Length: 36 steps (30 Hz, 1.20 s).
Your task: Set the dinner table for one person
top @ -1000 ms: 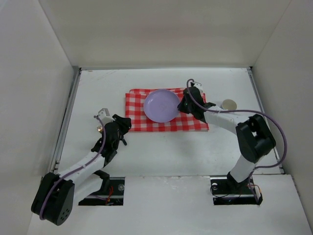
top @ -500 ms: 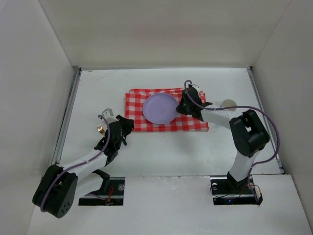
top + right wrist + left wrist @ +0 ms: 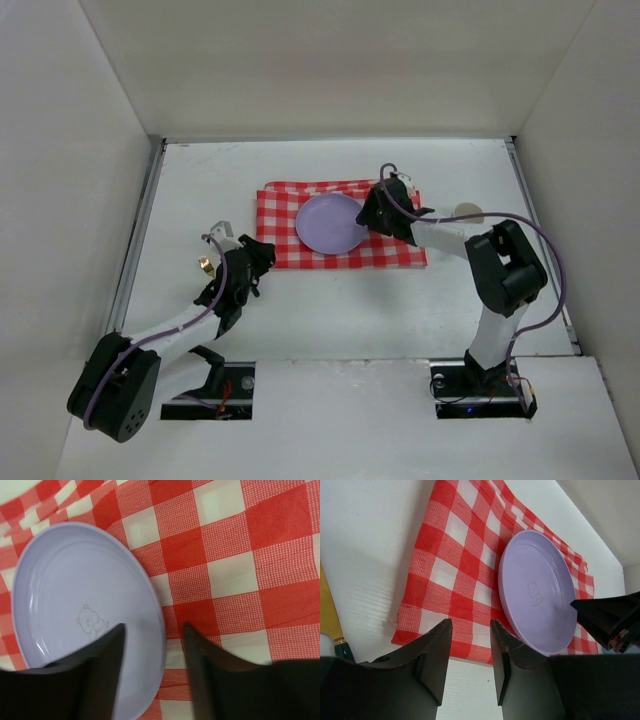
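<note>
A lilac plate (image 3: 331, 222) with a small bear print lies on the red-and-white checked cloth (image 3: 400, 245) on the white dinner table (image 3: 350, 310). My right gripper (image 3: 368, 215) stands open at the plate's right rim. In the right wrist view one finger is over the plate (image 3: 85, 615) and the other over the cloth (image 3: 235, 555), and the right gripper (image 3: 152, 626) holds nothing. My left gripper (image 3: 262, 255) is open and empty just off the cloth's near-left corner. In its wrist view the left gripper (image 3: 469, 625) faces the cloth (image 3: 455, 575) and plate (image 3: 537, 592).
A gold knife (image 3: 204, 265) with a dark green handle lies on the table left of my left arm, its blade (image 3: 327, 615) at the wrist view's left edge. A pale cup (image 3: 467, 212) stands right of the cloth. White walls close in three sides.
My right gripper has opened and let go of the plate, which has settled flat on the cloth. My left gripper has edged closer to the cloth's corner.
</note>
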Motion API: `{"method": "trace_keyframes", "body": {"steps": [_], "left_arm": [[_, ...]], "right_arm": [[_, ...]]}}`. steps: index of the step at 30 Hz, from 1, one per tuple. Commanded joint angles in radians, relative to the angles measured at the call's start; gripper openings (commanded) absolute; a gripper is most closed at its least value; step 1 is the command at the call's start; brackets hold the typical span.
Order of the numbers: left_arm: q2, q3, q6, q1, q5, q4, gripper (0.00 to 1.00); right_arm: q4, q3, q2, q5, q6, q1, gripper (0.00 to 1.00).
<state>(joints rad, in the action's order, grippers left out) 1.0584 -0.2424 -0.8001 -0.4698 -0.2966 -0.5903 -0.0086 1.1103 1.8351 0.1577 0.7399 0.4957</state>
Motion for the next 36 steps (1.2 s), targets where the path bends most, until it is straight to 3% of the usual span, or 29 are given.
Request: {"method": "trace_keyframes", "body": {"steps": [1,8,14,16,19,26,36], "left_arm": [[-0.014,0.000,0.018,0.001,-0.018,-0.062,0.34],[-0.014,-0.001,0.016,-0.002,-0.019,-0.062,0.34],[-0.024,-0.006,0.018,-0.022,-0.019,-0.059,0.34],[-0.040,-0.005,0.013,-0.025,-0.015,-0.055,0.34],[-0.052,-0.006,0.018,-0.039,-0.019,-0.054,0.35],[-0.035,-0.008,0.015,-0.045,-0.019,-0.055,0.35],[0.002,-0.014,0.013,-0.049,-0.019,-0.066,0.35]], "right_arm": [[0.052,0.022,-0.039,0.014,-0.013,-0.006,0.61],[0.010,-0.099,-0.330,0.051,-0.088,-0.035,0.60],[-0.109,-0.256,-0.672,0.209,-0.109,-0.169,0.24],[-0.142,-0.300,-0.733,0.264,-0.109,-0.217,0.22],[-0.180,-0.372,-0.796,0.347,-0.106,-0.285,0.25],[-0.177,-0.431,-0.784,0.393,-0.123,-0.335,0.56],[-0.080,-0.408,-0.608,0.293,-0.191,-0.362,0.53]]}}
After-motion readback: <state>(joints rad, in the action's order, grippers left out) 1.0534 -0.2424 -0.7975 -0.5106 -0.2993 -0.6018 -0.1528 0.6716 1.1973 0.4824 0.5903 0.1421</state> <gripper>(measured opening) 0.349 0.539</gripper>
